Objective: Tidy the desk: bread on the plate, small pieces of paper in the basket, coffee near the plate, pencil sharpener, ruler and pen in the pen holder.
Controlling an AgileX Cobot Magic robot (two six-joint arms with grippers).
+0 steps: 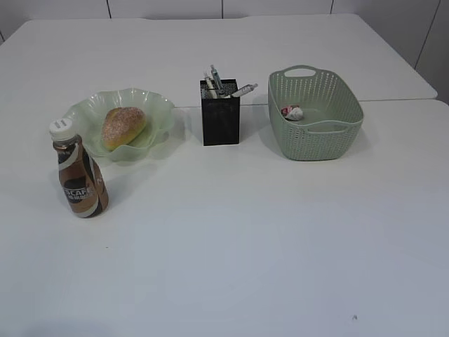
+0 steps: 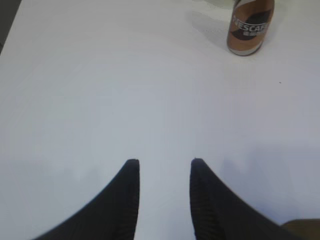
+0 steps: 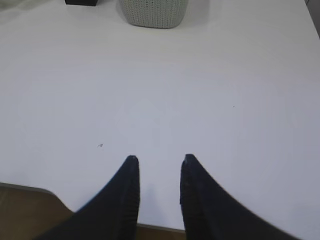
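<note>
both black grippers, left (image 2: 162,165) and right (image 3: 158,161), parted, empty; brown nescafe coffee bottle (image 2: 250,27) far beyond left fingers (image 2: 122,200); sage-green perforated basket (image 3: 155,12) beyond right fingers (image 3: 120,200).

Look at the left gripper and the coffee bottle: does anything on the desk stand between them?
Nothing visible does. In the left wrist view the left gripper is open and empty, with only bare white desk stretching from its fingertips to the coffee bottle ahead and to the right. The exterior view shows no object near the bottle's front either.

coffee (image 2: 250,27) top cropped, basket (image 3: 155,12) cropped
</note>
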